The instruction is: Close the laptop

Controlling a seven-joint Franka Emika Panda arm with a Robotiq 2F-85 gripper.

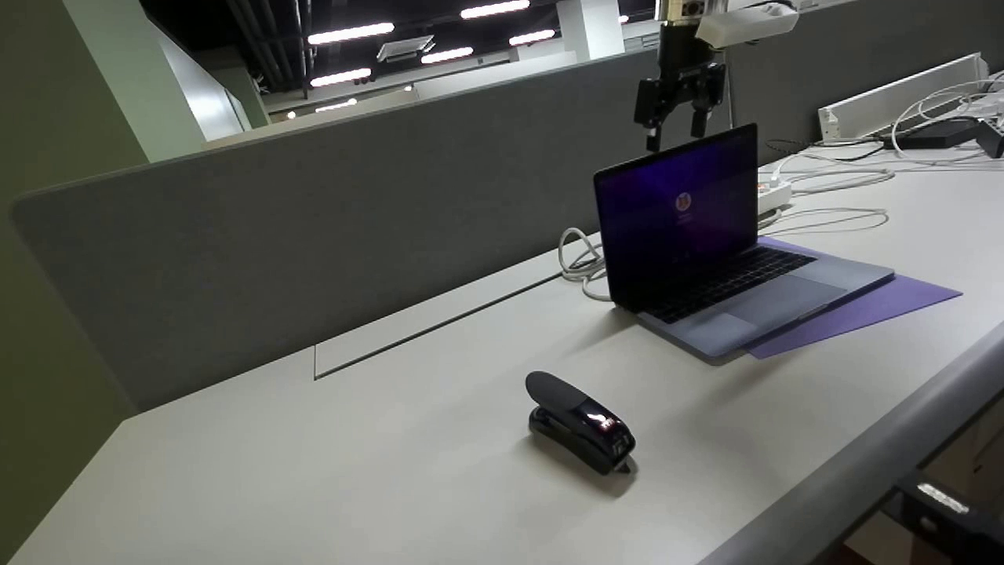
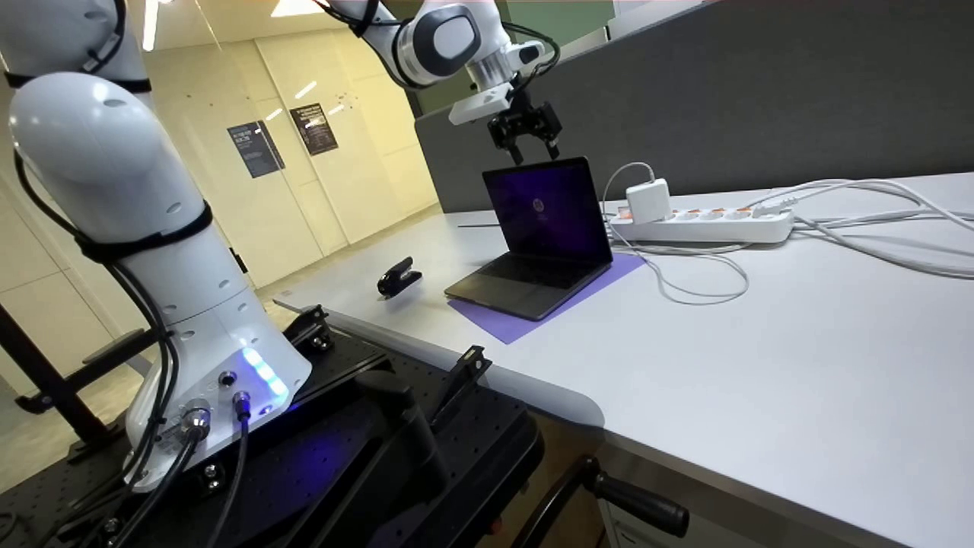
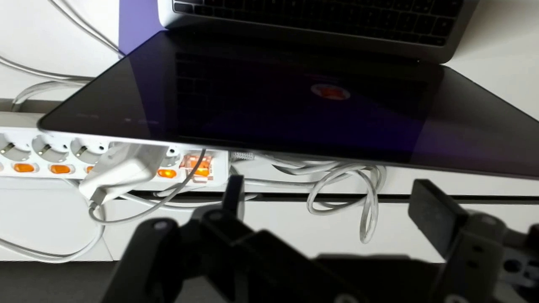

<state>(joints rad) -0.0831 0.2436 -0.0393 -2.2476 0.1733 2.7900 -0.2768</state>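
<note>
Hovering just above the top edge of the laptop (image 1: 725,235), the jaws are hanging released, spread well apart. Open, its screen glowing purple, the laptop is resting on a purple sheet (image 1: 871,310) on the worktop (image 2: 761,365). Behind it, a power strip (image 2: 715,228) is bearing a white charger (image 2: 648,202). A stapler (image 1: 576,420) is sitting apart from the laptop, and a grey partition (image 1: 353,259) is standing along the worktop's back.

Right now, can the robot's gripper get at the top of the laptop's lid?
Probably yes. The open gripper hangs close to the top edge of the laptop lid, with nothing I can see in the way. The power strip lies lower, and the black stapler sits off to the side.
</note>
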